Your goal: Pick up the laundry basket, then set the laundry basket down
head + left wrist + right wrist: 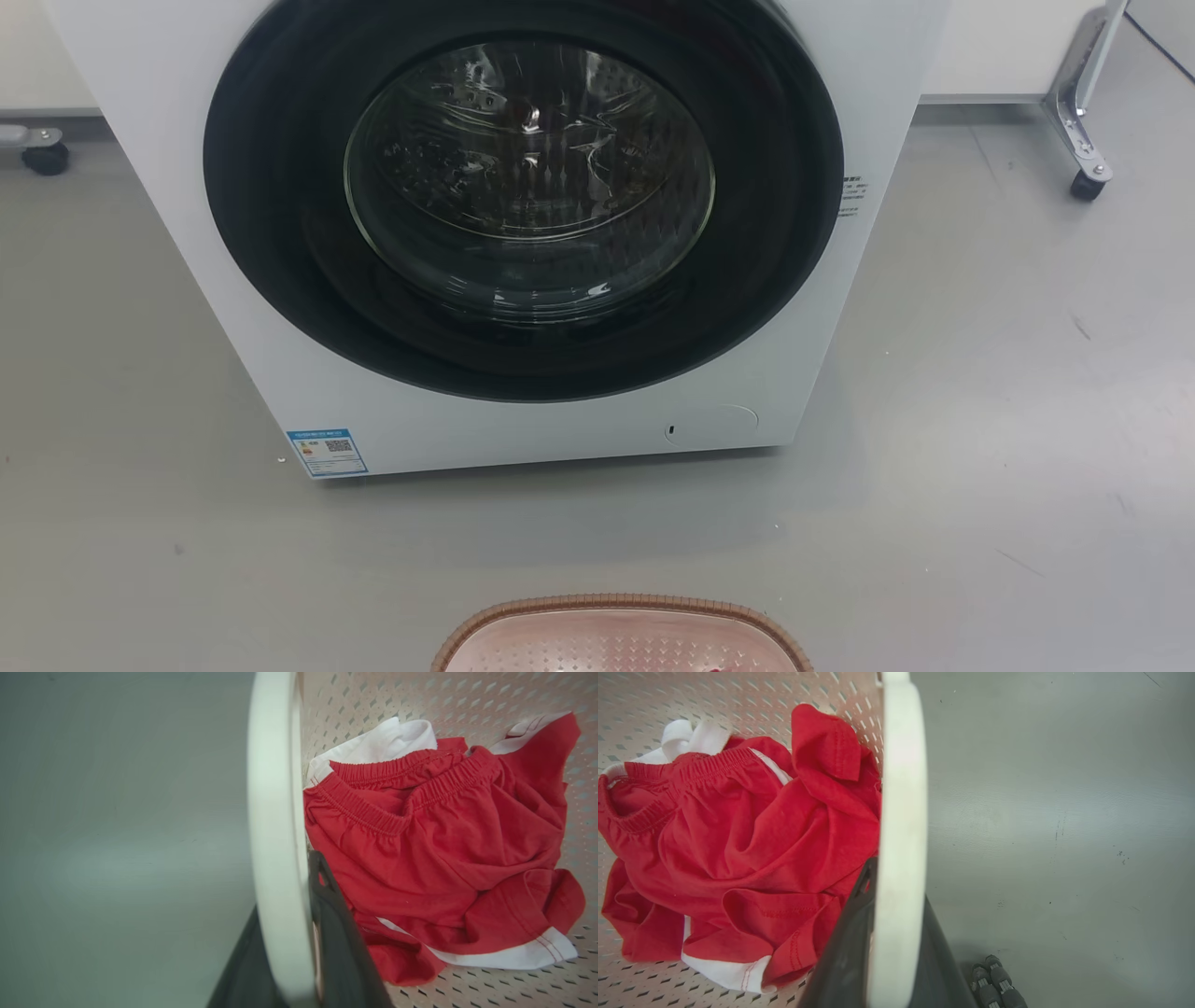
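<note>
Clamping a white side handle (275,788) each, the left gripper (292,891) and right gripper (899,891) hold the laundry basket (616,603) of red shorts (434,849) in front of the washing machine (523,215); moving both sides evenly should keep it level.

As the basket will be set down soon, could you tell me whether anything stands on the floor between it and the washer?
Nothing visible does: in the head view the grey floor between the laundry basket and the washer is bare. The left gripper and right gripper each straddle one of its white handles.
</note>
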